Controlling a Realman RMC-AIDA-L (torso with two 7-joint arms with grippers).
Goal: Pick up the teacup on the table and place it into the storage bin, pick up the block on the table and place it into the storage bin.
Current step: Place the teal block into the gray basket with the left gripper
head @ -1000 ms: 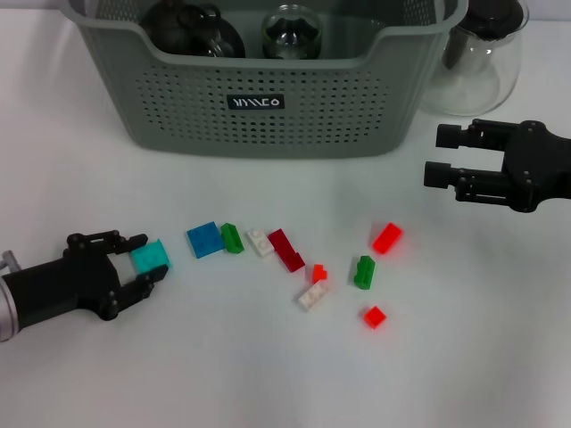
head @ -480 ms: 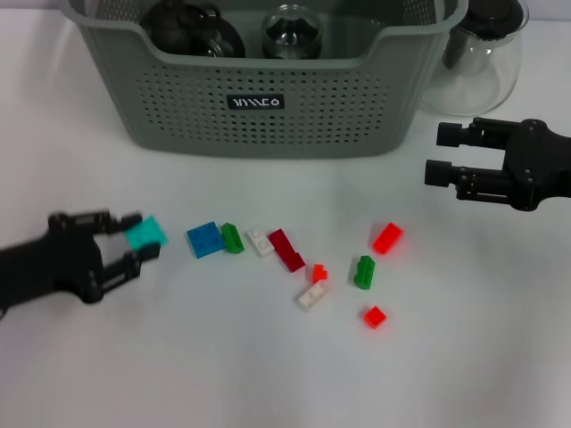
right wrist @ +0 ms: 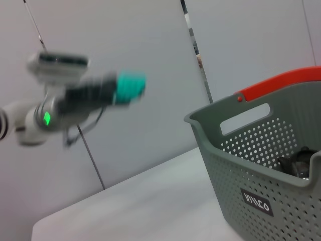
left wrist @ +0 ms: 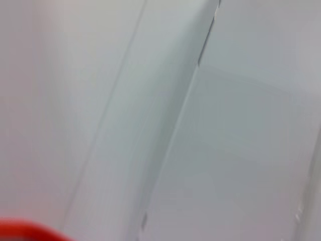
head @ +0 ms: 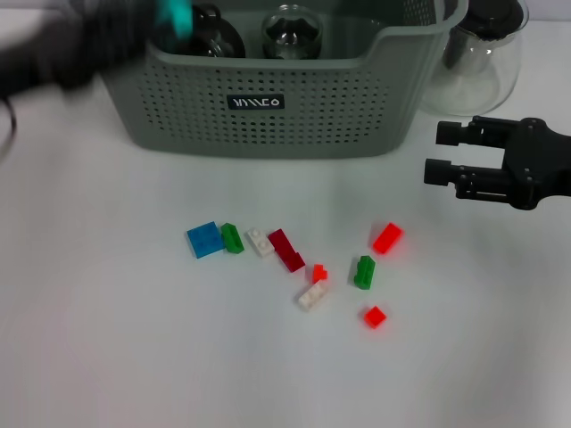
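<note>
A teal block (head: pixel 174 13) is held high over the left end of the storage bin (head: pixel 268 116), with my left gripper (head: pixel 152 18) shut on it; both are motion-blurred. The right wrist view shows the same teal block (right wrist: pixel 129 86) in the left gripper (right wrist: pixel 108 90), raised well above the table and to the side of the grey-green storage bin (right wrist: pixel 261 165). Inside the bin sit a dark glass piece (head: pixel 192 31) and a clear one (head: pixel 290 31) that look like teacups. My right gripper (head: pixel 442 153) hovers open at the right, holding nothing.
Loose blocks lie on the white table in front of the bin: blue (head: pixel 204 239), green (head: pixel 232 237), white (head: pixel 260 242), dark red (head: pixel 286 249), red (head: pixel 387 237) and others. A clear glass carafe (head: pixel 477 53) stands right of the bin.
My left gripper has risen off the table with the teal block and swung away up to the bin's left end. The right arm has not moved.
</note>
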